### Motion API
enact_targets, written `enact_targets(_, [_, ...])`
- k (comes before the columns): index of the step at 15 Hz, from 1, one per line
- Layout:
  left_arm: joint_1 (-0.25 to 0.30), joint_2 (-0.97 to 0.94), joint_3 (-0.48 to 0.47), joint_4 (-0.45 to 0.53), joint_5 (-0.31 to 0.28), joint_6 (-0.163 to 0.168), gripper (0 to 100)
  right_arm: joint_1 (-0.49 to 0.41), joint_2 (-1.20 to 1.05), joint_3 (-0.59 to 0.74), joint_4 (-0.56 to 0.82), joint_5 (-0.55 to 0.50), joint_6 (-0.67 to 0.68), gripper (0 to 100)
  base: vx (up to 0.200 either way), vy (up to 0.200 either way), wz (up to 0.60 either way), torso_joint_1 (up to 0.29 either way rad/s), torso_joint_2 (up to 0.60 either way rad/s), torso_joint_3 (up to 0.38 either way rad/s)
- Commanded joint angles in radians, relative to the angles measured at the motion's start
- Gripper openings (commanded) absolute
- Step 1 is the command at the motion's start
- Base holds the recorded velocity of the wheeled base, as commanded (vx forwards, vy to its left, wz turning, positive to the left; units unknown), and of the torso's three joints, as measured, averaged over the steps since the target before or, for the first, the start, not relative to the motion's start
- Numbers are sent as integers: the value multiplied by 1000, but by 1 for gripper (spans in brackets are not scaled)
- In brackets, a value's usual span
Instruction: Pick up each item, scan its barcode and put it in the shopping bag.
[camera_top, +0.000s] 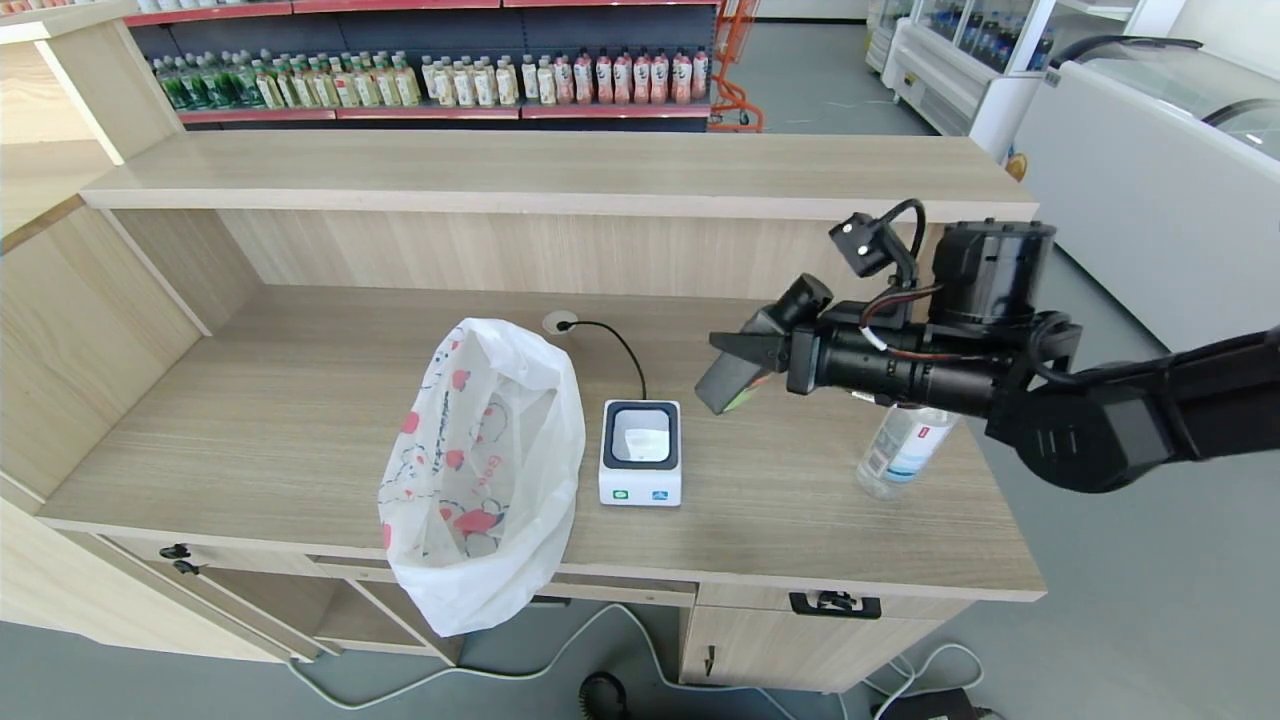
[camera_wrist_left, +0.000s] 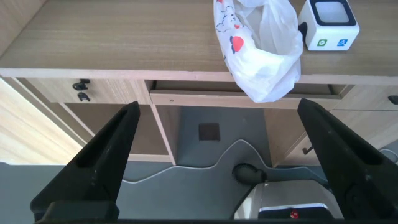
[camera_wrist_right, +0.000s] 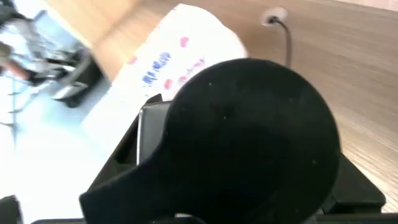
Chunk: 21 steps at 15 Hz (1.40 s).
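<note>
1. Worktop: light wood-grain counter (camera_top: 300, 420) with a raised back ledge.
2. Bag: white plastic shopping bag (camera_top: 480, 470) printed in red and blue. It sits at the counter's front edge with its mouth open, and its lower part hangs over that edge.
3. Scanner: white box scanner (camera_top: 641, 452) with a dark window facing up, just beside the bag on the robot's right. A black cable (camera_top: 620, 350) runs from it to a round port farther back in the counter.
4. Item: clear plastic bottle (camera_top: 900, 455) with a white label. It stands near the right end of the counter, well apart from the bag, and the right arm partly hides it.
5. Right gripper (camera_top: 735, 372): raised above the counter, between scanner and bottle. A trace of green and red shows at its tip. In the right wrist view a black rounded shape (camera_wrist_right: 249, 137) covers the jaws, so their spacing and any contents cannot be told.
6. Left gripper (camera_wrist_left: 217, 109): above and in front of the counter edge. Its fingers (camera_wrist_left: 112, 155) are spread wide with nothing between them.
</note>
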Motion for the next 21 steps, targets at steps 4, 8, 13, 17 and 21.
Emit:
enact_targets(4, [0, 0, 0, 0, 0, 0, 100, -66, -377, 12, 5, 411, 85, 0, 0, 0, 0, 0, 0, 0])
enact_targets(8, [0, 0, 0, 0, 0, 0, 100, -60, -621, 75, 67, 687, 295, 0, 0, 0, 0, 0, 0, 0])
enact_targets(13, [0, 0, 0, 0, 0, 0, 100, -7, -680, 150, 60, 730, 388, 0, 0, 0, 0, 0, 0, 0])
enact_targets(17, [0, 0, 0, 0, 0, 0, 100, 6, -748, 265, 63, 730, 407, 0, 0, 0, 0, 0, 0, 0])
enact_targets(21, [0, 0, 0, -1, 0, 0, 100, 18, -745, 259, 1, 754, 410, 0, 0, 0, 0, 0, 0, 0])
